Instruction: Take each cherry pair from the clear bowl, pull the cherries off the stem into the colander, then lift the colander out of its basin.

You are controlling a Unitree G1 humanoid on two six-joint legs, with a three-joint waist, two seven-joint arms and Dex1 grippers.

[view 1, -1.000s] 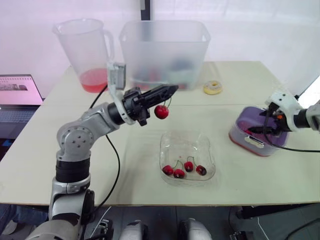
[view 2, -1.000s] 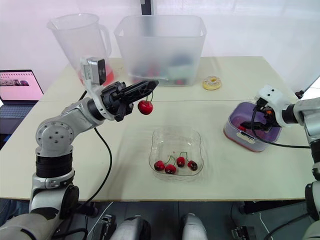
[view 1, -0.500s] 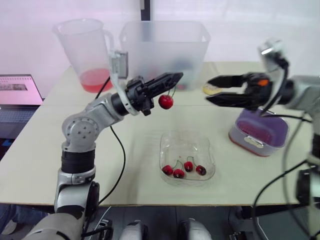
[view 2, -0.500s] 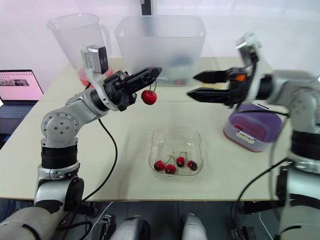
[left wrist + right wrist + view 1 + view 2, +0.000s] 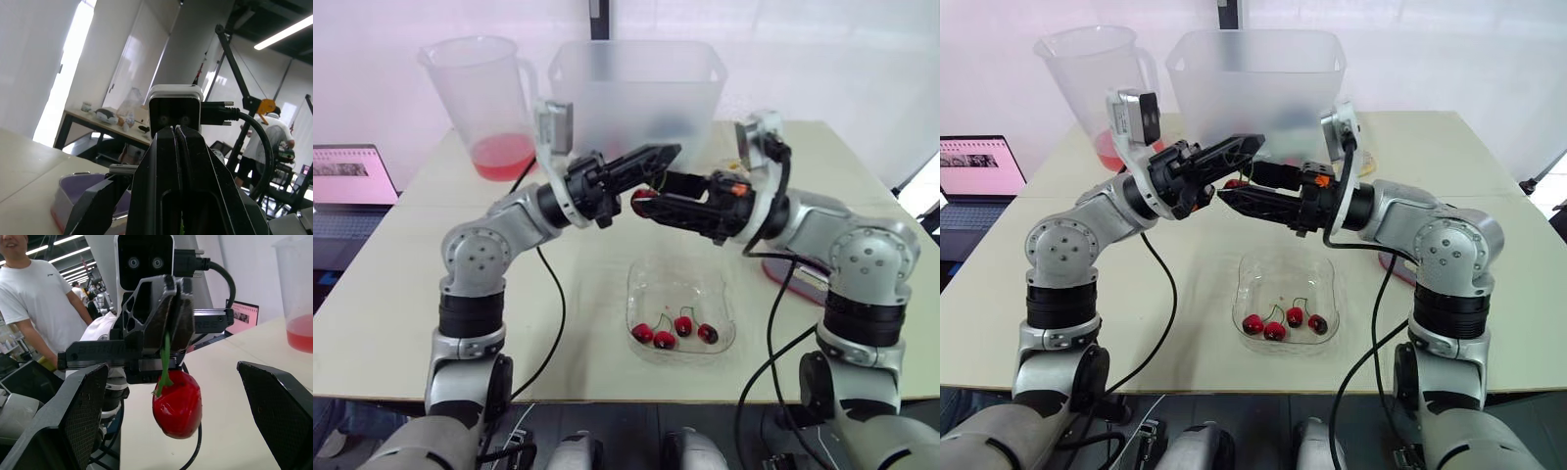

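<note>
My left gripper [image 5: 660, 155] is shut on the green stem of a red cherry [image 5: 177, 404], which hangs above the table behind the clear bowl [image 5: 636, 279]. My right gripper [image 5: 644, 194] is open, and one of its fingers [image 5: 78, 421] stands on each side of the hanging cherry without touching it. Several more stemmed cherries [image 5: 674, 331] lie in the bowl. The purple colander [image 5: 80, 193] sits in its basin at the table's right, mostly hidden behind my right arm in the eye views.
A pitcher [image 5: 480, 98] with red liquid and a large translucent bin [image 5: 636, 98] stand at the back of the table. A laptop [image 5: 347, 176] lies at the far left. A person in a white T-shirt [image 5: 34, 298] stands off to my left.
My right gripper left the colander and swung left across the table, open, until its fingers flank the cherry. My left gripper, still holding the stem, rose slightly and shifted right.
</note>
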